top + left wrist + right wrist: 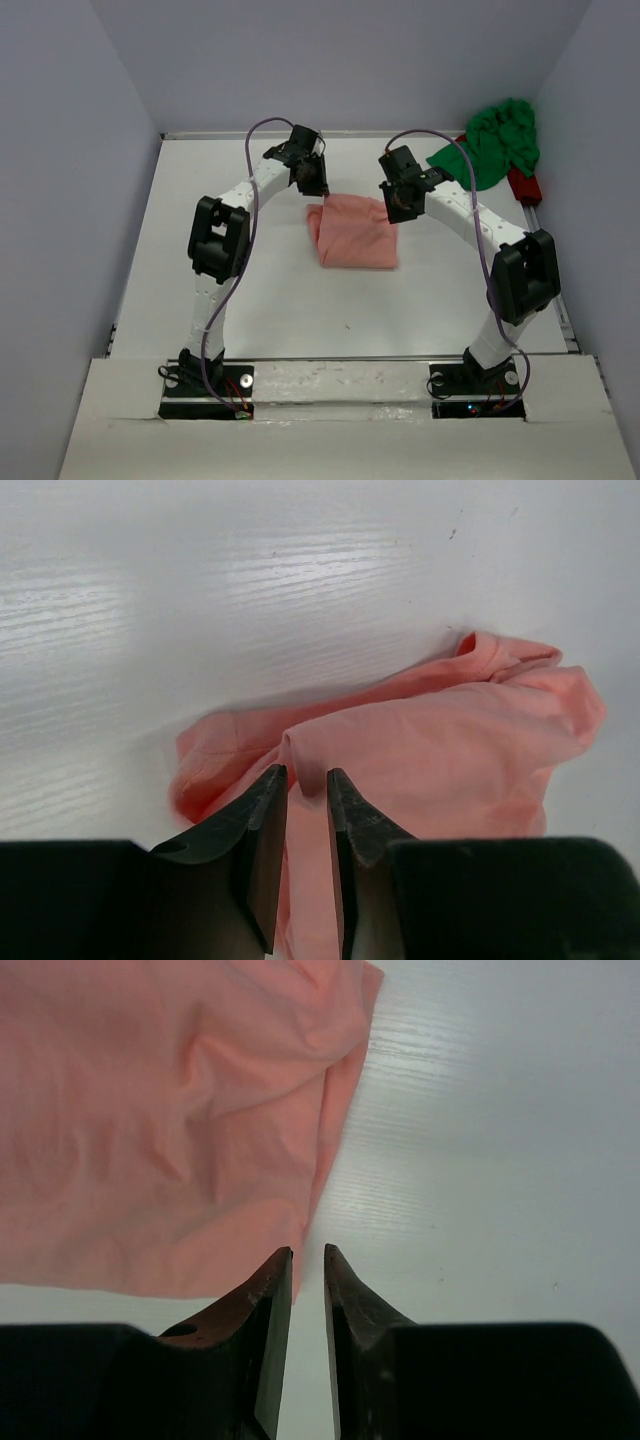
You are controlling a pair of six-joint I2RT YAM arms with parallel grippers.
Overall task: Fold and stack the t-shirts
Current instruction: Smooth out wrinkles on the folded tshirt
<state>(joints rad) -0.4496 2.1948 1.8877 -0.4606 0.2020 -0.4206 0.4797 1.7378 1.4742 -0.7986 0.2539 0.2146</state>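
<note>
- Black housings cut off the near ends of both pairs of fingers in the wrist views.
- The left gripper (307, 772) had its dark, wedge-shaped fingers drawn almost together over a raised fold of the salmon pink t-shirt (352, 235). No cloth showed clamped between them.
- The right gripper (308, 1250) was drawn in just as narrowly, holding nothing, and bare table (270, 300) showed through the slit beside the shirt's edge.
- The pink shirt lay mid-table as a rough, softly creased rectangle, and the grippers hid its far corners from above.
- The table was white with a fine wood grain.
- The bright green t-shirt (495, 145) sat crumpled at the far right corner, partly covering a red object (523, 186) too hidden to identify.
</note>
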